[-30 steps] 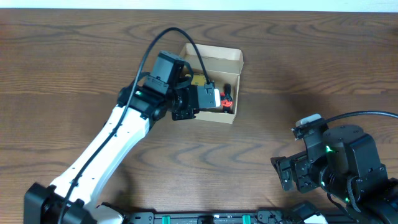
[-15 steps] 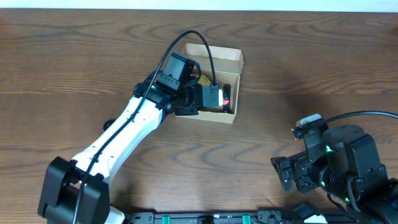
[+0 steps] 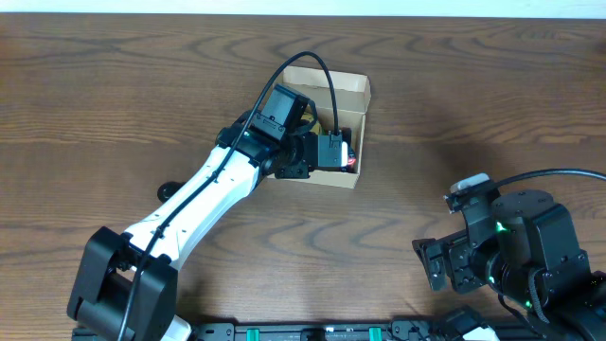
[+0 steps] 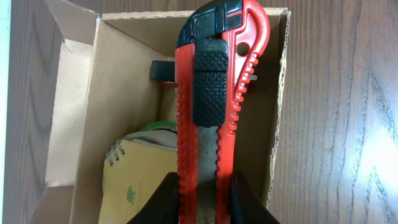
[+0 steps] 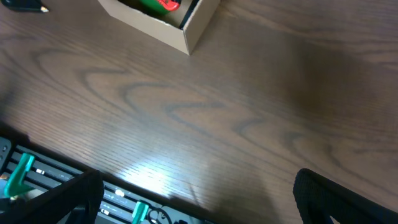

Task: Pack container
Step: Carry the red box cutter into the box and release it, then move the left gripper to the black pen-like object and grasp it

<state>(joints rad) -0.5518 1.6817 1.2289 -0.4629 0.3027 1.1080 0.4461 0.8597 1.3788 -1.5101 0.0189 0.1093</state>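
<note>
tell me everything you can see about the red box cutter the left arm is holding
The box cutter is red plastic with a ribbed black thumb slider, a black back end and a notched edge. No blade sticks out. Its front part is pinched between the fingers of the left gripper, and it hangs lengthwise over the open cardboard container, close to one side wall. Whether it touches the box cannot be told.
</note>
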